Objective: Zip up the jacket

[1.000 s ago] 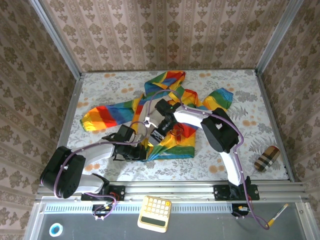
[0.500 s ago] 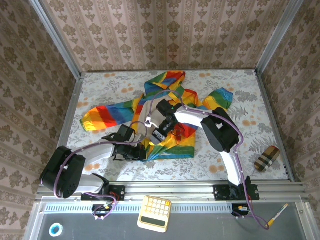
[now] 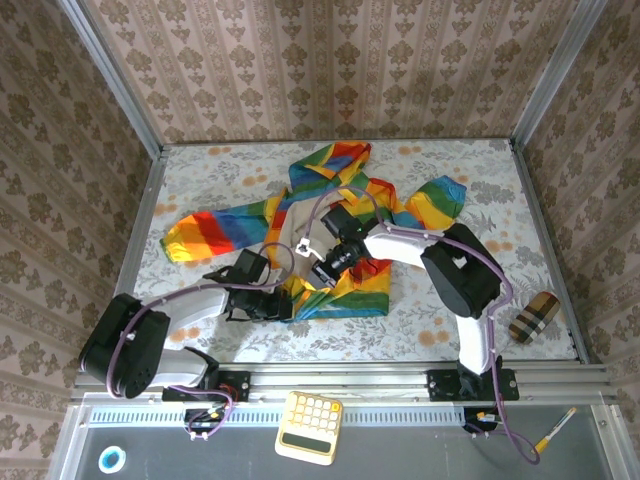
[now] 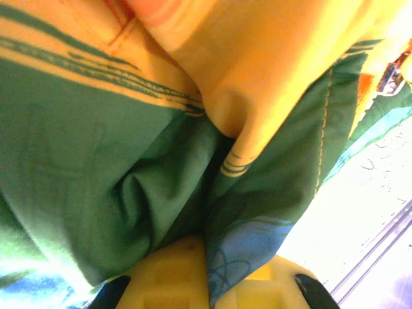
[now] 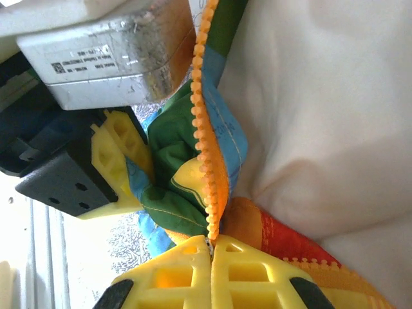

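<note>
The jacket (image 3: 330,215) lies crumpled and unzipped at the centre of the floral surface (image 3: 200,170) in the top view. One striped sleeve reaches left, the other reaches up and right, and the hood points toward the back wall. No brand or print can be read on it; faint line drawings on the green and blue stripes are too blurred to make out. In the right wrist view the orange zipper (image 5: 205,129) runs down the middle of the frame beside the beige lining (image 5: 309,116). Its lower end goes in between the pressed-together yellow fingers of the right gripper (image 5: 211,257), which is clamped on the jacket there. At centre left of that view the left gripper (image 5: 122,161) pinches a bunch of green and blue hem. The left wrist view shows the same fold caught between its closed fingers (image 4: 174,277). A grey housing (image 5: 103,61) at upper left carries a small barcode label with print too fine to read. In the top view both arms lie across the jacket's lower front and cover part of it. A plaid roll (image 3: 533,317) sits at the surface's right edge. Below the rail are a cream calculator (image 3: 309,427), a pen (image 3: 553,432) at lower right, and a blue-and-white ring (image 3: 112,459) at lower left.
</note>
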`<state>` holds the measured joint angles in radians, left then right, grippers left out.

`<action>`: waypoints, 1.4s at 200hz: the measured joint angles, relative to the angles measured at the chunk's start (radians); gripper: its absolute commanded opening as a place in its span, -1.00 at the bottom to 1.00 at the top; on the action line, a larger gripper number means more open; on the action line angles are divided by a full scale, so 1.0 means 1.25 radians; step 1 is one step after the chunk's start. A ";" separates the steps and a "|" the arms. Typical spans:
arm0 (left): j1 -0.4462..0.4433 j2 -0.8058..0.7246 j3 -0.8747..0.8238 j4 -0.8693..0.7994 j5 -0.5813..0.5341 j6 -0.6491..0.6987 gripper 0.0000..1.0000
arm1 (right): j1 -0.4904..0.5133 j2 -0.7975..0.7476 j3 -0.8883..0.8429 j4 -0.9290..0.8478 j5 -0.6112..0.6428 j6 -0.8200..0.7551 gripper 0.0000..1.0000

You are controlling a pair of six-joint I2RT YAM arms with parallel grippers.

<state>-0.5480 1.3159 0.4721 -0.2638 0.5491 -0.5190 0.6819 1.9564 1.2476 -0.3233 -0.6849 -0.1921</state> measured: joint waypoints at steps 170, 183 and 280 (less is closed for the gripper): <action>-0.016 -0.048 -0.043 0.054 -0.031 -0.079 -1.00 | 0.016 -0.049 -0.156 0.302 0.059 0.274 -0.75; -0.016 -0.042 -0.043 0.061 -0.026 -0.081 -1.00 | 0.015 -0.045 -0.160 0.323 0.058 0.284 -0.65; -0.016 -0.038 -0.042 0.062 -0.020 -0.081 -1.00 | 0.009 -0.032 -0.161 0.366 0.054 0.288 -0.61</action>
<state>-0.5678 1.2682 0.4194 -0.1867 0.5236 -0.6209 0.6937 1.9167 1.0470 0.1345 -0.6170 0.1677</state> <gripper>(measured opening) 0.052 0.188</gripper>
